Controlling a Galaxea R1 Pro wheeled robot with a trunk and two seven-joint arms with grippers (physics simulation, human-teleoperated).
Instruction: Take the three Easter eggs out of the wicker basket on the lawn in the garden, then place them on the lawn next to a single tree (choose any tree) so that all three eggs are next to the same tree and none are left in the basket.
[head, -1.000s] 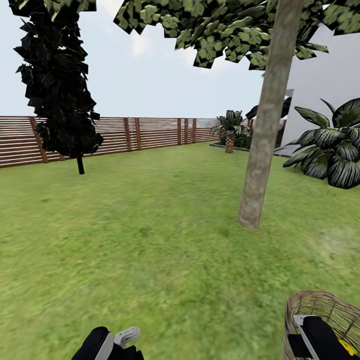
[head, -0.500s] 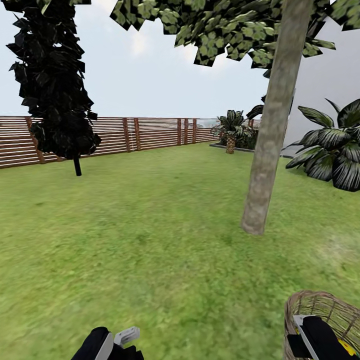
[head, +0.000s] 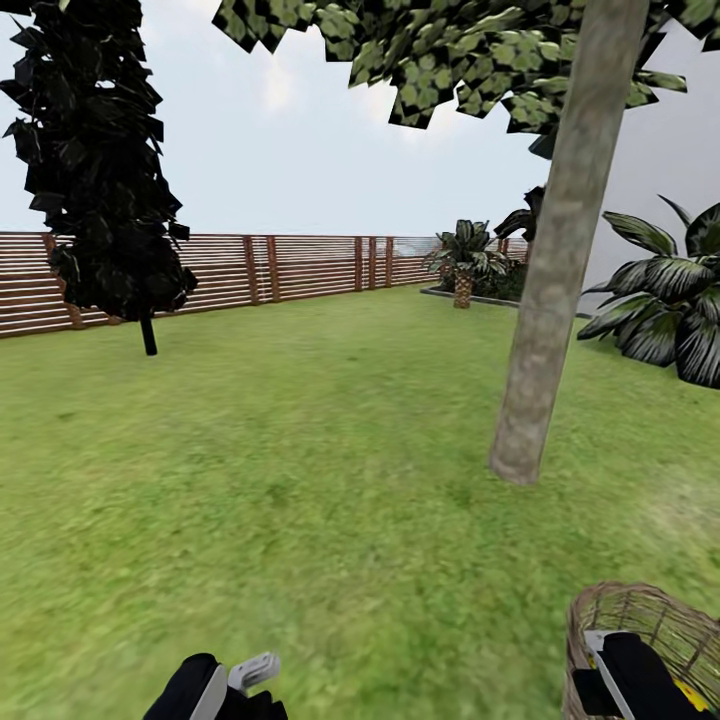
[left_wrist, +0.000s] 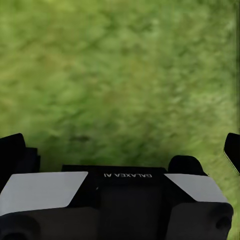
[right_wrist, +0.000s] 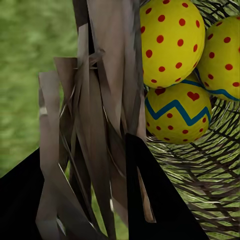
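Note:
My right gripper (head: 612, 672) is shut on the rim of the brown wicker basket (head: 640, 612), which hangs at the lower right of the head view. In the right wrist view my right gripper (right_wrist: 82, 146) clamps the woven wall (right_wrist: 100, 100), and three yellow red-dotted Easter eggs (right_wrist: 172, 42) (right_wrist: 222, 52) (right_wrist: 177, 115) lie inside the basket. The tree (head: 550, 300), with its grey-brown trunk, rises from the lawn (head: 300, 480) ahead and to the right. My left gripper (head: 240, 680) is low over the grass; the left wrist view shows my left gripper (left_wrist: 100, 150) open and empty.
A dark narrow cypress-like tree (head: 100, 170) stands at the far left before the brown slatted fence (head: 300, 265). A broad-leaved bush (head: 670, 310) and the white house wall (head: 685, 140) are at the right. A small palm-like plant (head: 463, 262) sits at the back.
The whole view has shifted: the trunk is nearer and further right, so the camera has moved forward. Both arms and the basket keep their places in the picture.

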